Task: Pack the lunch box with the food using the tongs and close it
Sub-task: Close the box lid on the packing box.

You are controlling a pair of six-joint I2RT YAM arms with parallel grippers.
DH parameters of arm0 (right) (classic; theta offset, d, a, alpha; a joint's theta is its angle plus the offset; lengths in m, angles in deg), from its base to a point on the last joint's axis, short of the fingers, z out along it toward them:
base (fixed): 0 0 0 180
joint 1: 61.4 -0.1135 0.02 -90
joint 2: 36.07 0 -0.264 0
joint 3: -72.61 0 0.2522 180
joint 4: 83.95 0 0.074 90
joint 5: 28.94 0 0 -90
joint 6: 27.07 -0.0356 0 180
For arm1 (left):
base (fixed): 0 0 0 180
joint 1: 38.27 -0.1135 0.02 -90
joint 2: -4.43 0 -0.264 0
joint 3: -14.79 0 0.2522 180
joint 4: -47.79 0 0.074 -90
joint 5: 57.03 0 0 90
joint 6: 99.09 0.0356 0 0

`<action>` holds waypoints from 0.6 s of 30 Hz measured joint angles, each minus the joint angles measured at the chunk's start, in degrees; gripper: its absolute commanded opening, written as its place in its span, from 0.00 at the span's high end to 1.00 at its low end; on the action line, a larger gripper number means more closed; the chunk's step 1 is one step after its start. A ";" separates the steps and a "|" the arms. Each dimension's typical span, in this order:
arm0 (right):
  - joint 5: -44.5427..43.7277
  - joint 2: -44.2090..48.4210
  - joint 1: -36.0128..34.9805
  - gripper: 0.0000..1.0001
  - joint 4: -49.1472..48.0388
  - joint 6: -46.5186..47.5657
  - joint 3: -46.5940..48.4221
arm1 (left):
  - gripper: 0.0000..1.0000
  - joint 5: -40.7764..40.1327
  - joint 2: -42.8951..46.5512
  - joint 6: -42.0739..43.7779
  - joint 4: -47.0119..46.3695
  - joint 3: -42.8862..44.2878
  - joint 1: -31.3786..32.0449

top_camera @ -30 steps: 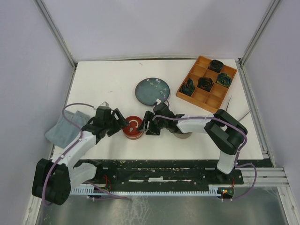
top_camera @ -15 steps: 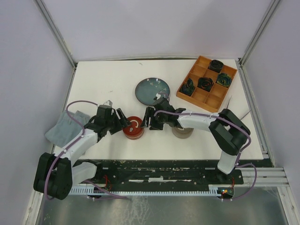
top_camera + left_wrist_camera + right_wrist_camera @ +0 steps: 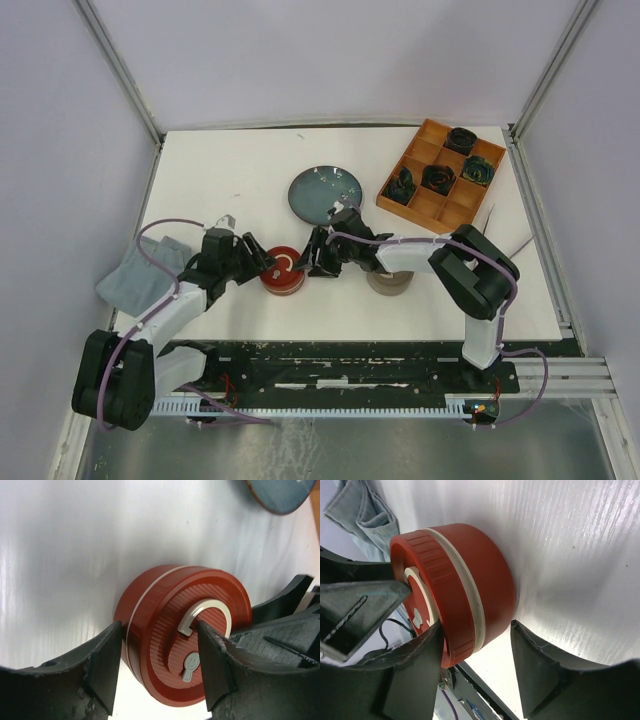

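Both hands have drawn in on the round red lunch box (image 3: 284,272) and narrowed since the earlier frame: left hand (image 3: 265,263) from the left, right hand (image 3: 314,260) from the right. Box sits near the front edge of the white desk (image 3: 230,180), between the two hands, ribbed red lid on, white ring handle (image 3: 220,617) on the lid. Left hand: jaws about half apart, one finger (image 3: 107,655) against the box's side wall, the other (image 3: 215,655) over the lid face beside the ring; cannot tell if it pinches. Right hand: jaws part-way apart astride the box, one finger (image 3: 415,665) at the lid rim, the other (image 3: 540,660) just beside the base; grip not certain. Behind the box, a round blue-grey plate (image 3: 326,193). Far right, an orange wooden compartment tray (image 3: 440,195) holding dark coiled rosettes (image 3: 437,177). Far left, a folded grey cloth (image 3: 135,272).
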 measured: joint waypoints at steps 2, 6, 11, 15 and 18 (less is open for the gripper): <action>1.11 -0.24 0.35 0.44 -3.34 -1.70 -1.55 | 0.46 0.15 -0.09 -0.07 -3.02 -1.11 -0.70; 2.38 -0.79 0.63 0.53 -9.90 -4.70 -4.33 | 0.45 0.15 -0.31 -0.13 -8.92 -3.52 -1.36; 3.91 -1.62 1.14 0.37 -16.26 -7.72 -7.06 | 0.40 0.07 0.28 -0.11 -12.92 -5.64 -1.49; 3.82 -2.16 1.09 0.54 -17.86 -8.85 -7.52 | 0.42 0.00 0.92 -0.57 -14.34 -6.75 -1.49; 3.80 -2.14 1.09 0.72 -18.32 -9.38 -7.76 | 0.44 -0.31 1.38 -0.70 -15.50 -7.58 -1.44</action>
